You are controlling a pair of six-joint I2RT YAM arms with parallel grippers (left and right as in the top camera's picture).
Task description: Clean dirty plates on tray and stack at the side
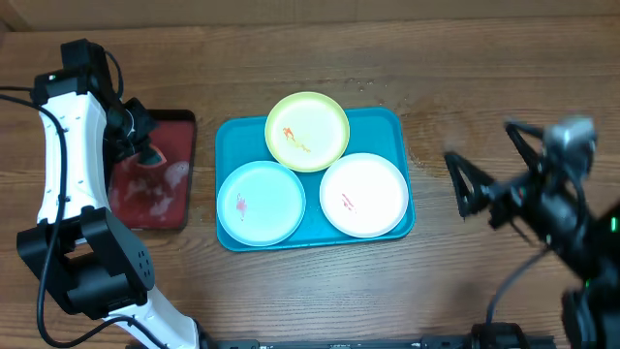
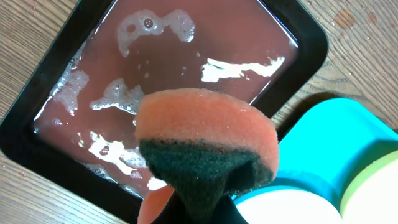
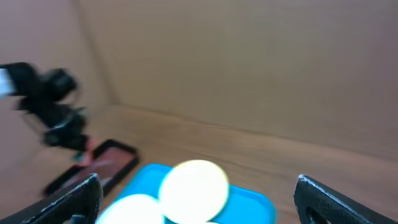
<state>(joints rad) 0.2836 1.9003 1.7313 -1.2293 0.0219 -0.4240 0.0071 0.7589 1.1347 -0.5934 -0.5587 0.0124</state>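
Yellow-green plate (image 1: 307, 130), pale blue plate (image 1: 261, 202) and white plate (image 1: 363, 195) lie on the turquoise tray (image 1: 392, 122), each smeared red or orange. We see the left gripper (image 1: 147, 145) pinched tight on an orange sponge (image 2: 205, 140) above the soapy dark red tray (image 2: 311, 43). The right gripper (image 1: 457, 184) hangs beside the turquoise tray, fingers spread wide, holding nothing.

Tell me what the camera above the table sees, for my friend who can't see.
Three smeared plates, yellow-green, pale blue and white, sit on a turquoise tray on a wooden table. To its left, the left gripper holds a sponge over a small dark red tray of soapy water; the open right gripper hovers at the right.
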